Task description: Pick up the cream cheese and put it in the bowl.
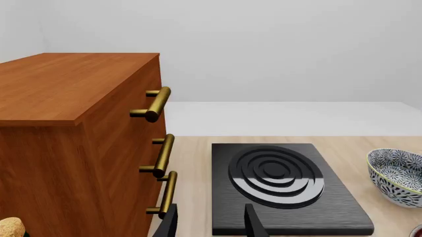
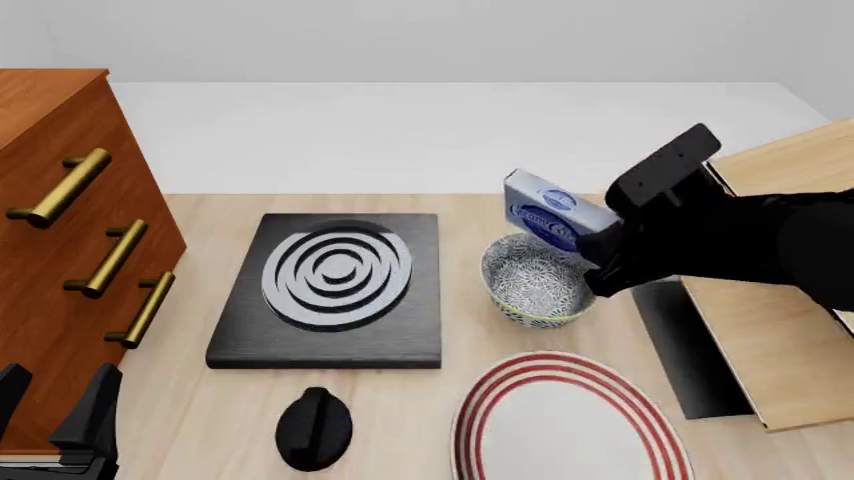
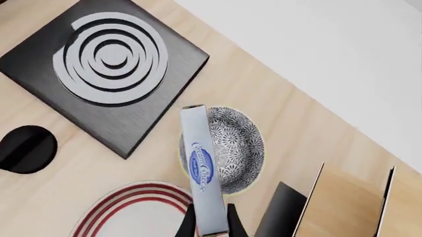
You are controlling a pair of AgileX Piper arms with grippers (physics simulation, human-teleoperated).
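Already we pinch the cream cheese (image 3: 201,170), a light stiff box, by its end with the right gripper (image 3: 209,223) closed on it, above the bowl (image 2: 537,281); the left gripper (image 1: 209,222) idles, parted and empty.

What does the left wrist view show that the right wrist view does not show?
Only the left wrist view shows the wooden cabinet with brass handles. Only the right wrist view shows the cream cheese held in the right hand above the bowl, also the red-ringed plate and the black knob. Both views show the stove burner and the bowl.
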